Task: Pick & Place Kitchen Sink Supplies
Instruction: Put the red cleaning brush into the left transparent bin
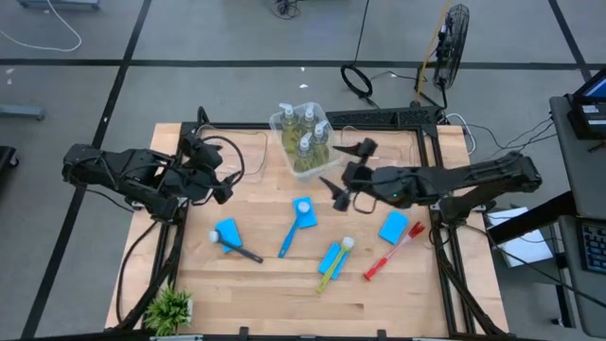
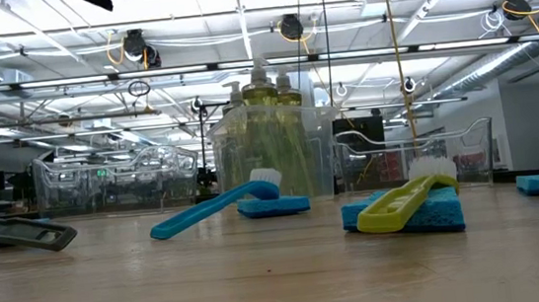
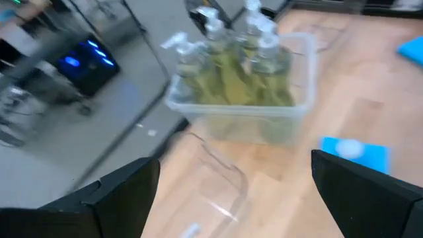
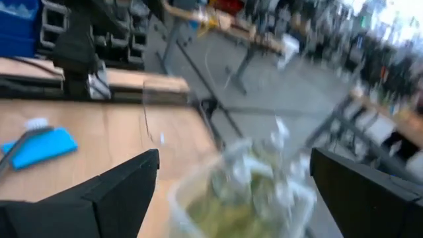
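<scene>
Soap bottles [image 1: 305,133] all stand in the clear bin [image 1: 280,121] at the table's back edge; sponges and brushes lie scattered in front. Both the left gripper [image 1: 220,179] and right gripper [image 1: 343,175] hover wide open and empty, so next likely comes a descent onto the sponges with the dark grey and red brushes.

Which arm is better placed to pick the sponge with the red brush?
Probably right. The right gripper, open, hangs nearer to that sponge and red brush; the left gripper, also open, is across the table.

The high view looks straight down on the whole table [image 1: 284,294]. The low view looks level across it. Both wrist views share the bin [image 3: 238,112] of soap bottles.
</scene>
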{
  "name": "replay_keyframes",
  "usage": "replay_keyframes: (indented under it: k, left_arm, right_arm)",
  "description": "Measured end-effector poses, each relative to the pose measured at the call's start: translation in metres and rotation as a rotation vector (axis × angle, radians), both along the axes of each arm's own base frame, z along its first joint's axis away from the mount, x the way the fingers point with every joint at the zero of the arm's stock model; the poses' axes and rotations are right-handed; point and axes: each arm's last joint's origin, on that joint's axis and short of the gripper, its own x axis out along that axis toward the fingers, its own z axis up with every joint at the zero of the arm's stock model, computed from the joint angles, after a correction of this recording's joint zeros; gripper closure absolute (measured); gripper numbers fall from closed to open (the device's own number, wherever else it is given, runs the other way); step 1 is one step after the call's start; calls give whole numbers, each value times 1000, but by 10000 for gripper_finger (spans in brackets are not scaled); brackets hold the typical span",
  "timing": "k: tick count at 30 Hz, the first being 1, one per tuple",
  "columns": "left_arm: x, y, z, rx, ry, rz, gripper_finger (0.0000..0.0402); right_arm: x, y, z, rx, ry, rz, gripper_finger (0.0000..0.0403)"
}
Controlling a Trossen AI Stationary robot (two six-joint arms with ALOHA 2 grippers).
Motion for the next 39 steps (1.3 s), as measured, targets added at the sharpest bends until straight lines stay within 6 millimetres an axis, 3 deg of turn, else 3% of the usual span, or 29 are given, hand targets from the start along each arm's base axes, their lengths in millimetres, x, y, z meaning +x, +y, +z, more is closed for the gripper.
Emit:
replay_keyframes:
  k: [5, 11, 17, 25, 30, 39]
  left_arm:
    - [3, -4, 0, -149, -55, -35, 9]
    - [17, -10, 4, -234, -166, -52, 9]
    - [37, -24, -4, -297, -198, -61, 9]
    - [61, -47, -25, -371, -165, -15, 9]
    - [67, -58, -33, -426, -174, 17, 9]
    - [64, -71, -36, -514, -219, 52, 9]
  right_arm:
    - [-42, -7, 3, 160, 67, -47, 23]
    - [-81, -9, 10, 361, 127, 96, 22]
    - [-108, -6, 13, 464, 195, 242, 21]
    - [-141, -3, 8, 522, 292, 229, 21]
    - [-155, -2, -10, 555, 287, 241, 22]
    - [-164, -2, -68, 628, 164, 266, 22]
